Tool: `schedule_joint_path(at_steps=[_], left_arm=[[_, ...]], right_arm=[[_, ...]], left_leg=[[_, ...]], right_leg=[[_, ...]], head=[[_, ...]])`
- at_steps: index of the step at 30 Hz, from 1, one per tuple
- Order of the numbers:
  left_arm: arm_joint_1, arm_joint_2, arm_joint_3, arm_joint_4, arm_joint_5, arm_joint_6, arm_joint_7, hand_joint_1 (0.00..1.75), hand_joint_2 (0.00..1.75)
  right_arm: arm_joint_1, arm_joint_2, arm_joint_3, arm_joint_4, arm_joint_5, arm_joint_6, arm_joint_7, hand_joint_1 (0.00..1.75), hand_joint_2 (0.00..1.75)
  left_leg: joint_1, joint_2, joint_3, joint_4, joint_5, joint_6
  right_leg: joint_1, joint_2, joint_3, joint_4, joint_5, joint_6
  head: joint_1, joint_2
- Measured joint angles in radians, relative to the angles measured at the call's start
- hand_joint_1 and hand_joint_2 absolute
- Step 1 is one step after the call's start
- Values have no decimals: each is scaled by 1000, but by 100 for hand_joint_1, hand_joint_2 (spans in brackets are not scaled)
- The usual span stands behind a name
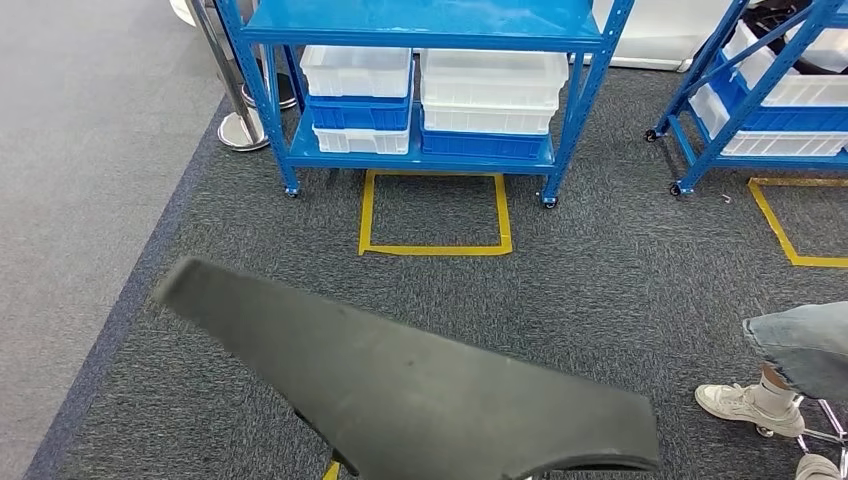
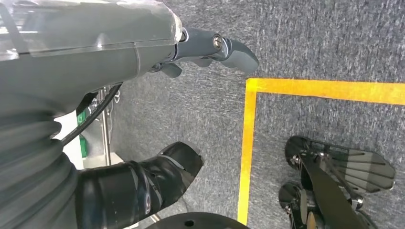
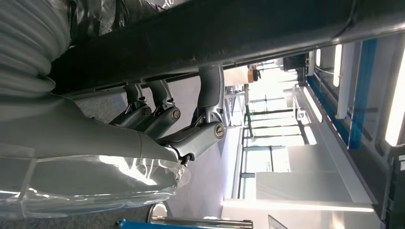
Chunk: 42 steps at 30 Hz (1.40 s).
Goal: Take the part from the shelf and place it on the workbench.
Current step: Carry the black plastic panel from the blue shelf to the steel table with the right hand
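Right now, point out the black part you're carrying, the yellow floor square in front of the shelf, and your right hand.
black part (image 1: pixel 400 380), head view, middle of its top face.
yellow floor square (image 1: pixel 366 212), head view, its left tape edge.
right hand (image 3: pixel 157 124), right wrist view, fingers pressed against the part.

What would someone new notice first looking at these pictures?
First, the large dark part across the foreground of the head view; the right hand presses up against its underside. Behind it stands a blue shelf holding white and blue bins, with a yellow tape square on the carpet before it.
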Motion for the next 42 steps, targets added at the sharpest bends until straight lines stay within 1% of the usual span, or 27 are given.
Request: schedule_joint_path(at_steps=[1, 3, 5, 7, 8, 9, 10, 12, 14, 17, 19, 21, 22, 23, 25, 27, 28, 29, 31, 33, 34, 36, 37, 38, 39, 40, 42], left_arm=[[0, 0, 0, 0, 0, 0, 1, 0, 175], [-1, -1, 0, 0, 0, 0, 2, 0, 175], [-1, 0, 0, 0, 0, 1, 2, 0, 175], [-1, 0, 0, 0, 0, 1, 2, 0, 175], [0, 1, 0, 0, 0, 1, 2, 0, 175], [0, 1, 0, 0, 0, 1, 2, 0, 175], [0, 1, 0, 0, 0, 1, 2, 0, 175], [-1, 1, 0, 0, 0, 1, 1, 0, 175], [-4, 1, 0, 0, 0, 1, 1, 0, 175], [-3, 2, 0, 0, 0, 2, 2, 0, 175], [-2, 2, 0, 0, 0, 3, 3, 0, 175], [-1, 3, 0, 0, 0, 6, 4, 0, 175], [0, 4, 0, 0, 0, 7, 5, 0, 175], [1, 5, 0, 0, 0, 9, 5, 0, 175], [2, 7, 0, 0, 0, 13, 6, 0, 175], [0, 7, 0, 0, 0, 14, 7, 0, 175], [-2, 7, 0, 0, 0, 15, 8, 0, 175], [-3, 7, 0, 0, 0, 15, 8, 0, 175], [-2, 7, 0, 0, 0, 16, 10, 0, 175], [0, 7, 0, 0, 0, 16, 12, 0, 175], [0, 7, 0, 0, 0, 16, 13, 0, 175], [-1, 7, 0, 0, 0, 17, 14, 0, 175], [-1, 7, 0, 0, 0, 17, 14, 0, 175], [-1, 7, 0, 0, 0, 17, 14, 0, 175], [-1, 7, 0, 0, 1, 17, 14, 0, 175], [-1, 7, 0, 0, 1, 17, 14, 0, 175], [-2, 6, 0, 0, 1, 17, 14, 0, 175]], right_arm=[[0, 0, 0, -1, 1, 0, 0, 175, 175], [1, 0, 0, -5, 1, 2, -1, 175, 175], [2, 0, 0, -7, 0, 3, -2, 175, 175], [5, -2, 0, -7, 1, 2, -3, 175, 175], [6, -3, 0, -7, 4, 1, -4, 175, 175], [7, -4, 0, -8, 7, -1, -5, 175, 175], [7, -4, 0, -9, 11, -2, -6, 175, 175], [7, -5, 0, -13, 17, -5, -8, 175, 175], [9, -5, 0, -16, 24, -11, -12, 175, 175], [11, -6, 0, -20, 37, -18, -16, 175, 175], [12, -6, 0, -23, 41, -19, -18, 175, 175], [17, -6, 0, -25, 42, -21, -19, 175, 175], [20, -7, 0, -26, 43, -22, -19, 175, 175], [22, -7, 0, -26, 44, -24, -20, 175, 175], [25, -7, 0, -26, 46, -27, -22, 175, 175], [25, -7, 0, -26, 49, -31, -25, 175, 175], [26, -7, 0, -27, 51, -31, -27, 175, 175], [27, -7, 0, -27, 52, -32, -29, 175, 175], [28, -8, 0, -29, 56, -32, -31, 175, 175], [29, -8, 0, -31, 57, -32, -33, 175, 175], [29, -8, 0, -33, 58, -32, -34, 175, 175], [32, -11, 0, -34, 58, -32, -35, 175, 175], [34, -12, 0, -34, 58, -32, -35, 175, 175], [35, -14, 0, -34, 58, -32, -35, 175, 175], [36, -15, 0, -34, 58, -32, -35, 175, 175], [37, -15, 0, -34, 58, -32, -35, 175, 175], [37, -16, 0, -34, 58, -32, -35, 175, 175]], left_leg=[[2, 1, -1, -5, 3, 7], [7, 3, -7, -12, 13, 22], [7, 5, -18, -12, 21, 31], [7, 5, -27, -12, 27, 32], [7, 4, -30, -11, 30, 30], [8, 4, -31, -11, 32, 28], [9, 2, -31, -11, 35, 25], [8, -3, -35, -10, 40, 13], [7, -9, -42, -11, 49, -2], [12, -15, -51, -8, 50, -21], [15, -15, -83, 62, -2, -27], [15, -13, -135, 195, -75, -29], [15, -13, -152, 244, -93, -30], [14, -13, -151, 258, -92, -28], [12, -4, -96, 175, -45, -21], [3, 28, -25, 46, -5, -9], [-2, 40, -6, 7, 3, -2], [-6, 46, 0, -10, 2, 3], [-6, 32, -3, -17, 10, 12], [1, 18, -3, -27, 20, 24], [5, 11, -2, -32, 25, 30], [5, -4, -10, -32, 31, 36], [5, -14, -14, -30, 33, 36], [6, -24, -17, -28, 34, 35], [6, -36, -19, -25, 34, 34], [6, -47, -20, -21, 34, 33], [7, -69, -23, -16, 34, 26]], right_leg=[[0, 2, -3, 5, -3, 6], [-4, 8, -26, 57, -42, 19], [-14, 11, -81, 178, -110, 30], [-24, 11, -120, 268, -139, 38], [-29, 11, -114, 262, -124, 40], [-33, 11, -89, 218, -94, 42], [-37, 13, -51, 147, -57, 43], [-37, 26, 10, 25, -14, 42], [-30, 33, 20, -12, -7, 36], [-28, 19, 12, -19, 8, 14], [-30, 5, 6, -26, 19, -1], [-23, -10, -3, -25, 23, -8], [-19, -18, -7, -23, 24, -9], [-15, -26, -10, -20, 24, -11], [-10, -40, -14, -13, 23, -12], [-5, -54, -15, -7, 20, -10], [-3, -61, -16, -5, 20, -7], [-1, -68, -17, -5, 20, -4], [0, -79, -17, -5, 21, 5], [-4, -50, -23, 16, 0, 16], [-8, -27, -38, 52, -27, 23], [-17, 6, -92, 175, -94, 31], [-21, 9, -118, 233, -117, 34], [-24, 10, -132, 264, -120, 37], [-27, 11, -129, 257, -103, 38], [-30, 15, -106, 211, -69, 39], [-36, 54, -41, 75, -8, 37]], head=[[0, 0], [1, 0], [1, 0], [1, 0], [1, 0], [1, 0], [1, 0], [1, 0], [0, 0], [1, 0], [-1, 0], [-2, 0], [-2, 0], [-2, 0], [-2, 0], [-1, 0], [-1, 0], [-1, 0], [-1, 0], [0, 0], [0, 0], [0, 0], [0, 0], [0, 0], [0, 0], [0, 0], [0, 0]])
